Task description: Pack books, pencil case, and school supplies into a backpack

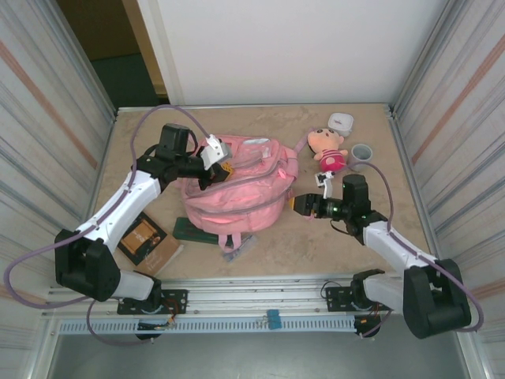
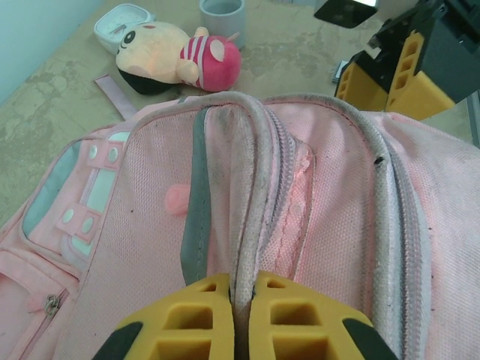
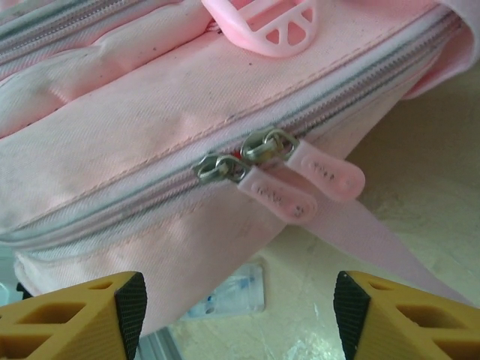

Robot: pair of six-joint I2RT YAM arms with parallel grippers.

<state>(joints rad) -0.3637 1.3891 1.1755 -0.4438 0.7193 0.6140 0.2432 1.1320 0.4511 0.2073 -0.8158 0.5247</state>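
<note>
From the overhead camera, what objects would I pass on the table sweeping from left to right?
brown book → pink backpack → plush doll → grey cup

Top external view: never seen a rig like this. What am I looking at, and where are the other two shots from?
Two robot arms bolted at the near edge of a table, filmed from above; the other two shots come from cameras on each wrist. The left end effector is shut, pinching a ridge on top of the pink backpack. The right end effector is open, facing the backpack's zipper pulls. Also on the table: a brown book, a green pencil case, a plush doll, a cup.
</note>
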